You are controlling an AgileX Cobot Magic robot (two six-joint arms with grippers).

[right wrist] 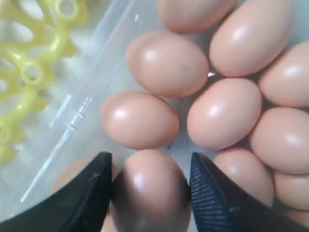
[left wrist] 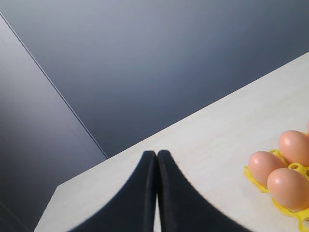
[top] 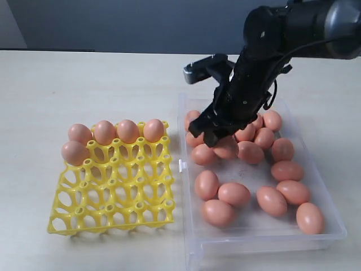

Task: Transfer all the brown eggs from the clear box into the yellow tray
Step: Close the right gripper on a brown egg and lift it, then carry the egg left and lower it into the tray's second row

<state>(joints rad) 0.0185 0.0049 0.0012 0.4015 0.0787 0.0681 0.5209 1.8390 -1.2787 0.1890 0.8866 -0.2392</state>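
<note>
Right gripper (right wrist: 150, 166): lifted above the floor of the clear box (top: 265, 241), at the near edge of the egg cluster packed into the box's far half. Its two dark fingers (right wrist: 89, 193) are spread to egg width and pressed against both sides of one brown egg (right wrist: 150, 193). Ribbed pad visible on one finger. That egg is off the box floor.

Other brown eggs (top: 234, 193) in the box: a tight cluster toward the far wall, partly hidden under the arm. There is a looser scatter across the near half, three of them close to the latch-side wall and others along the opposite wall. Roughly seventeen in all, count unsure.

Small latch tab (top: 182, 165): midway along the box's long wall.

Yellow tray (top: 113, 195): on the table (top: 84, 79), just beside the box's latch-side wall, roughly parallel to it. Five eggs are seated in it. Four fill the far row, level with the box's far half. One sits in the next row, in the column farthest from the box. The remaining cups are unfilled.

Left gripper (left wrist: 156, 166): seen in its wrist view only. Fingers closed flat against each other, nothing between them, above bare table. Three of the tray's eggs and a tray corner are in that view.
</note>
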